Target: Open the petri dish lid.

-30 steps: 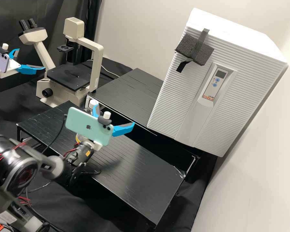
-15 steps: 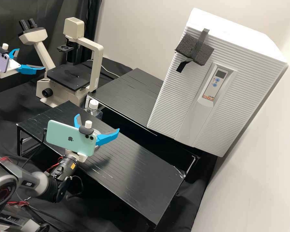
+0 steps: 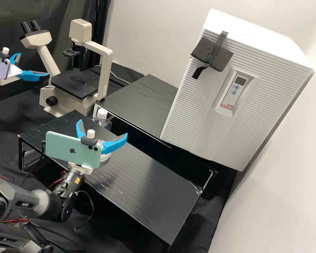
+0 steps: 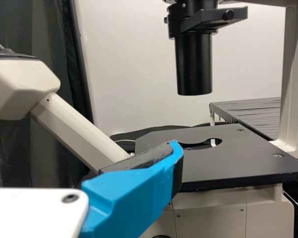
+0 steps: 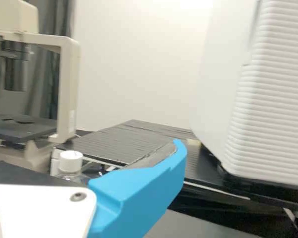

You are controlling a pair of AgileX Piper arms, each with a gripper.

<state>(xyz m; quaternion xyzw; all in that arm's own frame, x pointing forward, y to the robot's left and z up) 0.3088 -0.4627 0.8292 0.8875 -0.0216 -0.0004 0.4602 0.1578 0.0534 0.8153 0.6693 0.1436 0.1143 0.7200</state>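
So in the high view, the right gripper (image 3: pixel 103 128) has its two blue fingers spread wide with nothing between them. The petri dish (image 3: pixel 105 157) sits on the low black stand (image 3: pixel 147 189), partly hidden behind the phone (image 3: pixel 73 150) and the finger on the incubator side (image 3: pixel 186 116). Looks to me like the dish is lower than that gripper and just beside it, rather than between the tips. It's round, so no long axis to line up with, imo. Can't tell if the lid is seated. The left gripper (image 3: pixel 33 64) is also spread and empty, well apart from the dish over by the microscope (image 3: pixel 73 84), so the right one's clearly nearer.

Left wrist view: its blue finger (image 4: pixel 134 196) points toward the microscope stage (image 4: pixel 233 158).

Right wrist view: its own finger (image 5: pixel 139 186) is near the white-capped bottle (image 5: pixel 70 162). My guess is the right gripper needs to drop and line up over the dish rim before pinching; too low and it'd shove the whole dish.
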